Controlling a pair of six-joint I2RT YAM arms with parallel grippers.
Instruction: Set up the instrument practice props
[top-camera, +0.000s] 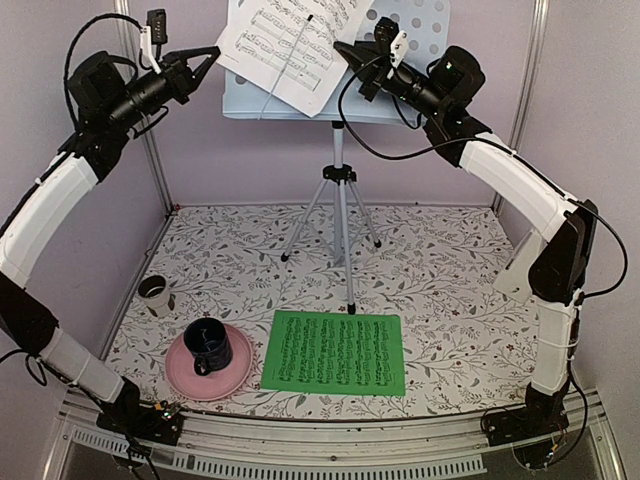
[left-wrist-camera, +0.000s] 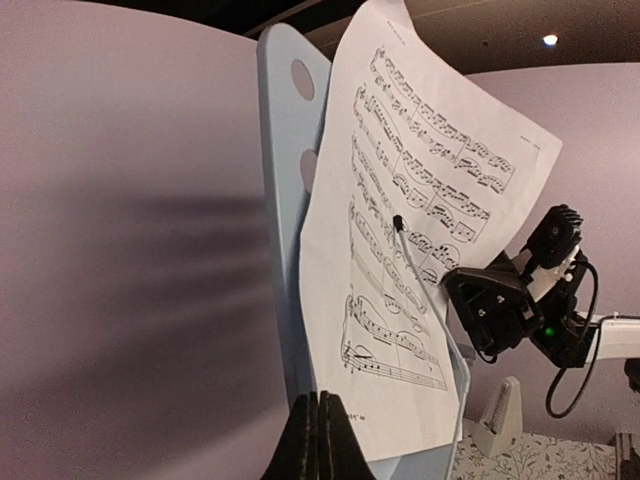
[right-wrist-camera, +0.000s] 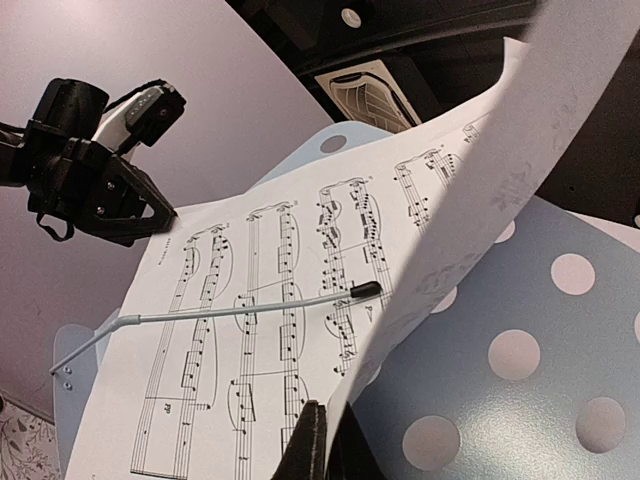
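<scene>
The pale-blue perforated music stand (top-camera: 410, 25) stands on its silver tripod (top-camera: 340, 205) at the back. The white sheet of music (top-camera: 290, 40) leans tilted on it under a thin wire page holder (right-wrist-camera: 240, 312). My right gripper (right-wrist-camera: 325, 450) is slightly open at the sheet's curled right edge; it also shows in the top view (top-camera: 352, 55). My left gripper (left-wrist-camera: 318, 440) is shut on the sheet's left corner beside the stand's left edge (left-wrist-camera: 285, 200). The green sheet of music (top-camera: 335, 352) lies flat at the table's front. The white pyramid metronome (left-wrist-camera: 497, 415) stands at the right.
A dark mug (top-camera: 208, 345) sits on a pink plate (top-camera: 238, 378) at the front left. A small beige cup (top-camera: 155, 293) stands behind it near the left wall. Purple walls close in the left, back and right.
</scene>
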